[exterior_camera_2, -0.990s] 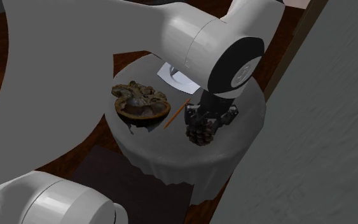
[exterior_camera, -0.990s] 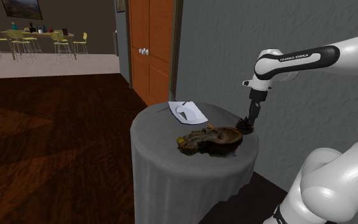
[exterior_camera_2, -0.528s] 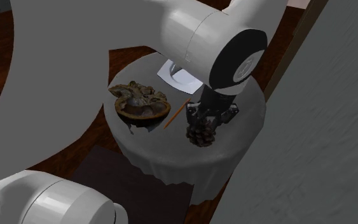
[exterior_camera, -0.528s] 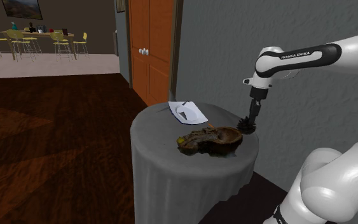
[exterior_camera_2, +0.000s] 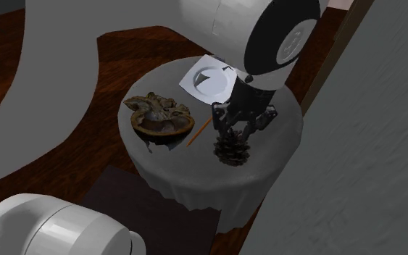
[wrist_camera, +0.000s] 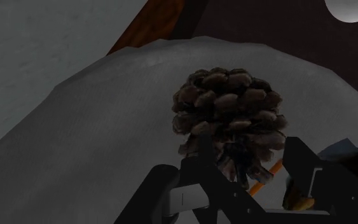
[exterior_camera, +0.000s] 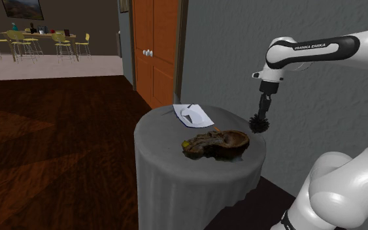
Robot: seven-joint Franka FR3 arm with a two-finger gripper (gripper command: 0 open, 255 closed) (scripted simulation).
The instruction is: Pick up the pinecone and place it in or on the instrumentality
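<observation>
Brown-black pinecone [wrist_camera: 229,118] sits clamped between the black fingers [wrist_camera: 304,164] of the gripper [wrist_camera: 244,162]. Claw is closed on it at the stem end, with the scales fanning away from the hand.

Shoulder view: gripper [exterior_camera: 262,116] points straight down, and the pinecone [exterior_camera: 259,123] hangs under it against the grey wall, over the right-hand rim of the round table [exterior_camera: 176,151]. It appears clear of the grey cloth, not resting on it.

Second exterior view: pinecone [exterior_camera_2: 232,151] hangs below the gripper [exterior_camera_2: 235,138], near the table [exterior_camera_2: 188,165] edge on the wall side.

Likely target is a brown bowl-like dish [exterior_camera_2: 160,120] with lumpy contents, apart from the cone, toward that view's left. An orange stick [exterior_camera_2: 198,131] lies between the two. A white plate [exterior_camera_2: 208,78] sits further back.

Assessment:
- Grip is vertical and taken from above, prob. so the cone can go down into the dish without tilting.
- Height seems enough to clear the dish rim and the stick.
- Pick phase looks done; transfer and release are outstanding.
- Risk: the scales give an uneven hold, so the cone may twist.
</observation>
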